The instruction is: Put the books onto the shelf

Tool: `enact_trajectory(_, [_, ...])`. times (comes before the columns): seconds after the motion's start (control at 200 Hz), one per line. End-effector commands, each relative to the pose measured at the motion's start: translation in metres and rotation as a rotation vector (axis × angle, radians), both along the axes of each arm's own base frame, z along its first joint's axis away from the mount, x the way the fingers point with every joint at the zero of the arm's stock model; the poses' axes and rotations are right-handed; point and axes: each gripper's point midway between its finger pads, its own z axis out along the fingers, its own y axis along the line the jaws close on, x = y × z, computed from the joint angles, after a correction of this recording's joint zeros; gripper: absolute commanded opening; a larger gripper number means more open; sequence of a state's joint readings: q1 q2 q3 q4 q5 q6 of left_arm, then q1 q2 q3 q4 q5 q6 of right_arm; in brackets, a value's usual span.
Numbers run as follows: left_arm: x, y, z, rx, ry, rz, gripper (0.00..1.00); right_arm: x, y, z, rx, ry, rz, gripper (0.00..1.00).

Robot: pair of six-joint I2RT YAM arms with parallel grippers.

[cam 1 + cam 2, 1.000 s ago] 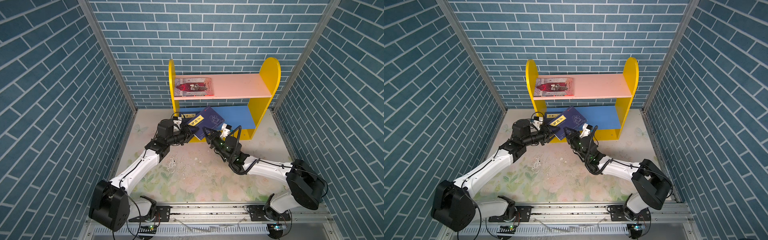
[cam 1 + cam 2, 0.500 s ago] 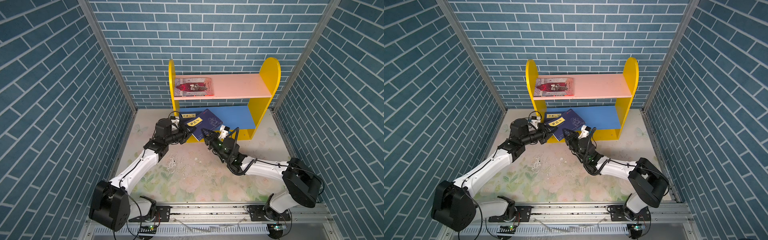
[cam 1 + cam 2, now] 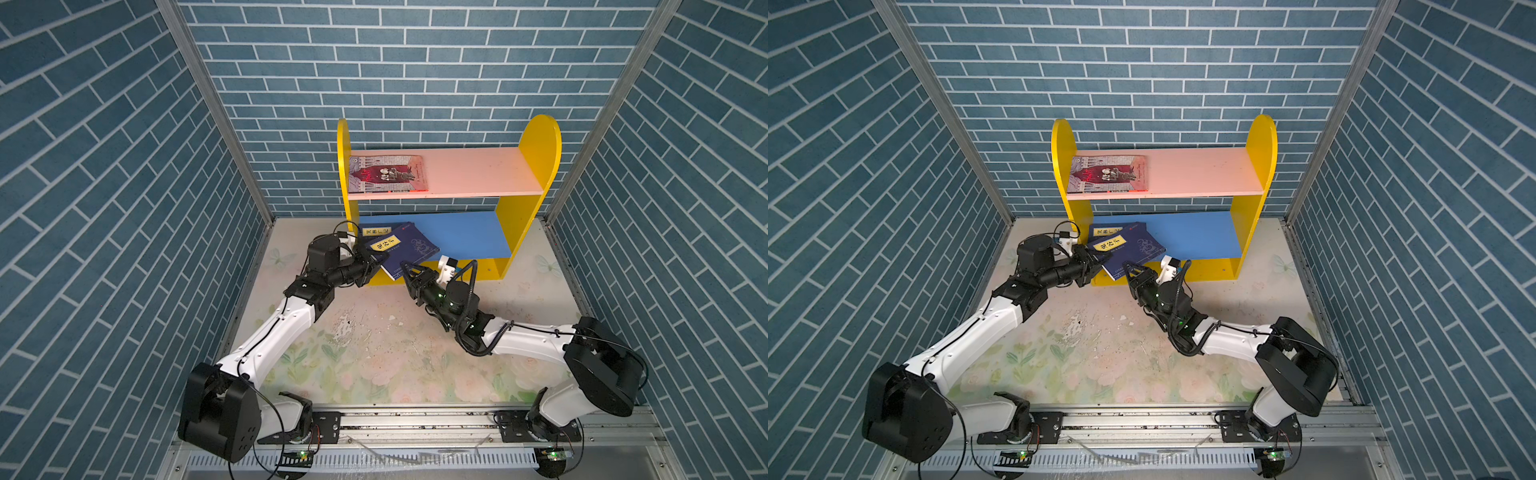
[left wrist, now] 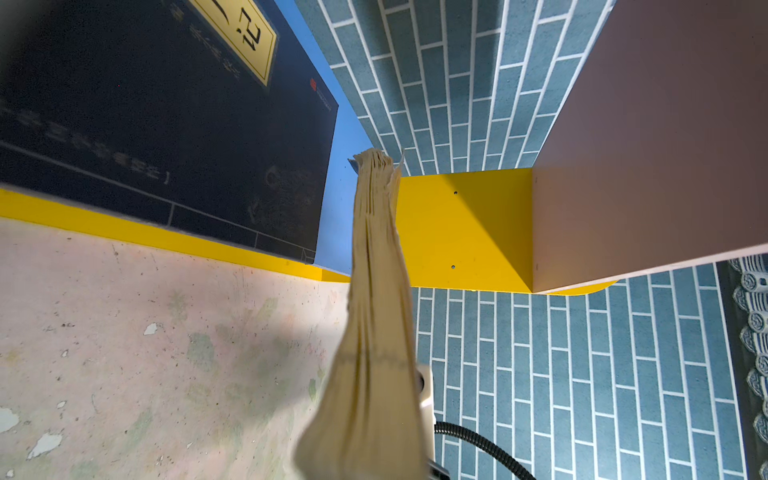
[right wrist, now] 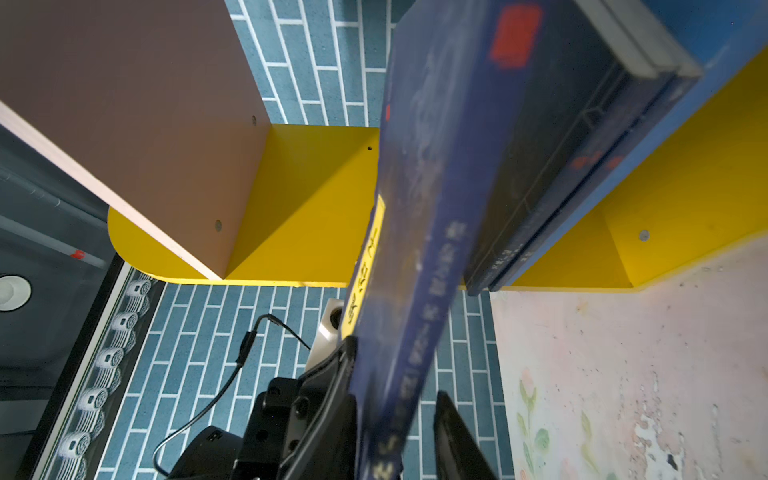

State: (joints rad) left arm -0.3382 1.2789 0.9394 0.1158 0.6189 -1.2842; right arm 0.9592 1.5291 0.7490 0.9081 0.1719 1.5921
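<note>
The shelf (image 3: 536, 166) stands at the back, with a pink upper board and a blue lower board (image 3: 469, 237). A grey-and-red book (image 3: 388, 173) lies on the pink board. A navy book (image 3: 409, 249) (image 3: 1133, 247) tilts over the blue board's front left, above other navy books (image 3: 376, 231) (image 5: 561, 166). My left gripper (image 3: 371, 262) (image 3: 1094, 262) is shut on its left corner; the left wrist view shows its page edge (image 4: 374, 291) running away from the jaws. My right gripper (image 3: 411, 270) (image 5: 399, 415) is at its near corner, open, with one finger (image 5: 453, 432) apart from the cover.
Blue brick walls (image 3: 124, 208) close in on both sides and behind. The floral tabletop (image 3: 374, 353) lies in front of the shelf. A metal rail (image 3: 415, 419) carries both arm bases at the front edge.
My left gripper has shut on the navy book's corner. My right gripper's jaws have spread apart from it. Both grippers and the book shifted slightly left.
</note>
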Motion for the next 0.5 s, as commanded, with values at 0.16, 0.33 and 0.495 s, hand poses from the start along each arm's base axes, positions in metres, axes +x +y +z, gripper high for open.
enact_trajectory(0.16, [-0.007,-0.001,0.049,-0.068,-0.112,-0.038,0.0,-0.003,-0.013,0.011,-0.03,-0.023,-0.004,0.35])
enact_trajectory(0.33, [-0.014,-0.001,0.052,-0.085,-0.107,-0.054,0.0,-0.001,-0.02,0.013,-0.051,-0.028,-0.014,0.36])
enact_trajectory(0.495, [-0.021,0.0,0.05,-0.084,-0.095,-0.065,0.0,0.001,-0.03,0.016,-0.059,-0.042,-0.031,0.37])
